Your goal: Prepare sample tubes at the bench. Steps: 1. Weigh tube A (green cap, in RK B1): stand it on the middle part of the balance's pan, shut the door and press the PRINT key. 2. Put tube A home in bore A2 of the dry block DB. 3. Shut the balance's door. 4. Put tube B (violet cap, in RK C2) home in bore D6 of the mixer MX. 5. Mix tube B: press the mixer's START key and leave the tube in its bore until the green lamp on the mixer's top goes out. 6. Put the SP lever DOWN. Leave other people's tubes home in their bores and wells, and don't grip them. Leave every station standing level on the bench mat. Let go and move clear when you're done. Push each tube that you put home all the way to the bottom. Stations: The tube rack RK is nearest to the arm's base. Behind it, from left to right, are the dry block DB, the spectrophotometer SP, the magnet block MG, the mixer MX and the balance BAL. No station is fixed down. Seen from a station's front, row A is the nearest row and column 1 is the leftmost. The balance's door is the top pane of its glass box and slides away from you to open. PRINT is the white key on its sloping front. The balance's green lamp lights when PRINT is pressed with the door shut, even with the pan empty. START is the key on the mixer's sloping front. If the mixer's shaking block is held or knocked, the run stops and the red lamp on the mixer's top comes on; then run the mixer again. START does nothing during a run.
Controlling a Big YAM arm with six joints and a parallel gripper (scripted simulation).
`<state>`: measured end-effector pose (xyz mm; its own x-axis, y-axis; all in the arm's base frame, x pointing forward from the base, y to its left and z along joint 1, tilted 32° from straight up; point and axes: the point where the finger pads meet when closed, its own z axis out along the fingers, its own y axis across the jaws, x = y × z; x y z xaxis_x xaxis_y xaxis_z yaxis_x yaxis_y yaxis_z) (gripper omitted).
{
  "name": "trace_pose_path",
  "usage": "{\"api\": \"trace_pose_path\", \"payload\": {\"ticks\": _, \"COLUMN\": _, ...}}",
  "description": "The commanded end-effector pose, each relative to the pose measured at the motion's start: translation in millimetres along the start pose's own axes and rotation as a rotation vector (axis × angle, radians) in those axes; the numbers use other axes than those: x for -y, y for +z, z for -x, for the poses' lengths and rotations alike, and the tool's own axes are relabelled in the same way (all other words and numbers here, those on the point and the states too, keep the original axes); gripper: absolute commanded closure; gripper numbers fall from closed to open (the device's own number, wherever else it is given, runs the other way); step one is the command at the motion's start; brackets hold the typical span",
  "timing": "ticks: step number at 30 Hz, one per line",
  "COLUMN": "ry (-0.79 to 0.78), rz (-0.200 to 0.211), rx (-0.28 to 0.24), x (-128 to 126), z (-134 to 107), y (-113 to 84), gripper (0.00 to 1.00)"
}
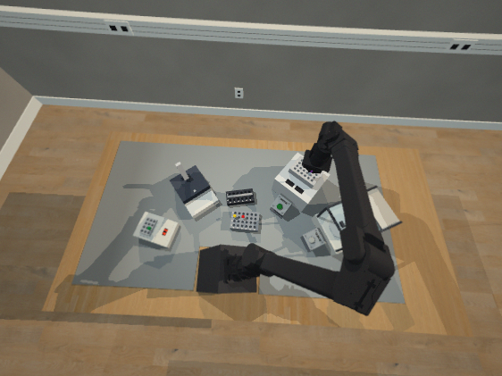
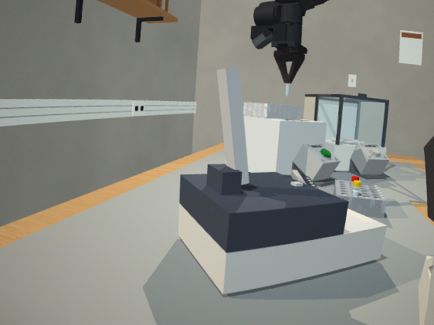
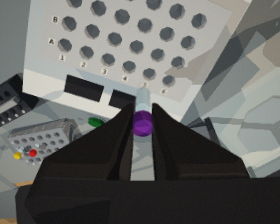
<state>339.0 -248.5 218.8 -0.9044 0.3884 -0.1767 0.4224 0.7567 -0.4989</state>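
My gripper (image 1: 312, 171) (image 2: 287, 82) (image 3: 142, 112) is shut on violet-capped tube B (image 2: 287, 89) (image 3: 143, 125), which hangs upright above the mixer (image 1: 308, 198) (image 2: 262, 143) (image 3: 50, 85), clear of its bores. In the wrist view the tube overlaps the block's front edge near column 5. The green START key (image 1: 280, 206) (image 2: 326, 153) (image 3: 95, 122) is on the mixer's front. A green cap (image 1: 149, 228) shows in the dry block (image 1: 167, 238). The SP lever (image 1: 180, 171) (image 2: 233, 132) stands up. The balance (image 1: 328, 230) (image 2: 353, 122) is partly behind the arm; its door state is unclear.
The rack (image 1: 245, 227) (image 2: 367, 206) holds yellow-capped (image 1: 235, 215) (image 2: 357, 184) (image 3: 17, 155) and red-capped (image 1: 243, 216) (image 2: 355, 178) (image 3: 33, 153) tubes. The magnet block (image 1: 240, 202) lies behind it. The spectrophotometer (image 1: 201, 204) (image 2: 286, 225) is at left. The PRINT key (image 1: 312, 240) (image 2: 375, 152) faces front.
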Motion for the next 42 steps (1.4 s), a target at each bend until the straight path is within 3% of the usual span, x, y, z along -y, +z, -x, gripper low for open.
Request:
{"api": "trace_pose_path", "payload": {"ticks": 1, "ry": 0.18, "rz": -0.001, "rx": 0.013, "x": 23, "z": 27, "y": -10.0, "gripper": 0.91}}
{"api": "trace_pose_path", "payload": {"ticks": 10, "ry": 0.401, "rz": -0.003, "rx": 0.012, "x": 54, "z": 55, "y": -9.6, "gripper": 0.91}}
{"api": "trace_pose_path", "payload": {"ticks": 13, "ry": 0.375, "rz": 0.006, "rx": 0.027, "x": 41, "z": 56, "y": -17.3, "gripper": 0.91}}
{"api": "trace_pose_path", "payload": {"ticks": 14, "ry": 0.366, "rz": 0.004, "rx": 0.012, "x": 38, "z": 45, "y": -13.0, "gripper": 0.91}}
{"api": "trace_pose_path", "payload": {"ticks": 36, "ry": 0.379, "rz": 0.001, "rx": 0.023, "x": 46, "z": 50, "y": -12.0, "gripper": 0.91}}
{"api": "trace_pose_path", "payload": {"ticks": 39, "ry": 0.376, "rz": 0.001, "rx": 0.005, "x": 43, "z": 41, "y": -10.2, "gripper": 0.91}}
{"api": "trace_pose_path", "payload": {"ticks": 42, "ry": 0.368, "rz": -0.003, "rx": -0.008, "x": 44, "z": 43, "y": 9.3, "gripper": 0.91}}
